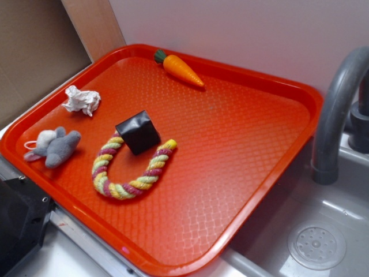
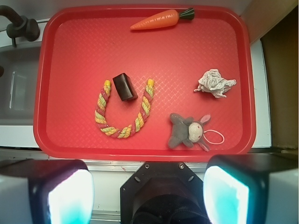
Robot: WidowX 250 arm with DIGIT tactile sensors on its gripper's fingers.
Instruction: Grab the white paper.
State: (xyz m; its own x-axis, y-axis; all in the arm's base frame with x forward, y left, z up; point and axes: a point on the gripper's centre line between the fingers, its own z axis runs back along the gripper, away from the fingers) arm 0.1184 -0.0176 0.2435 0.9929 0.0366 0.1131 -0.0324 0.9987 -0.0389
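Tool: the tool shows only in the wrist view, its two pads spread wide apart with nothing between them; released, held high above the near edge of the red tray.
White paper: the white paper is a crumpled wad lying on the tray floor, free of everything else; in the exterior view the same wad sits near the tray's left rim.
Landmark: places below are given from the white paper, as the wrist view shows them.
Plush mouse: the grey-and-white plush mouse lies nearest, below and a little left of the paper, apart from it.
Black cube: the black cube is well to the left, standing in the open mouth of the rope.
Rope: the striped rope toy curls in a U around the cube, its bend just below.
Carrot: the toy carrot lies up and left, by the far rim.
Sink: a grey sink with a tap sits past the tray's opposite side.
Progress: nothing of the grab looks done; the paper is untouched and the tool is not over it.
Left to do: by my reading, move across above the paper, descend, close on it and lift, keeping clear of the mouse.
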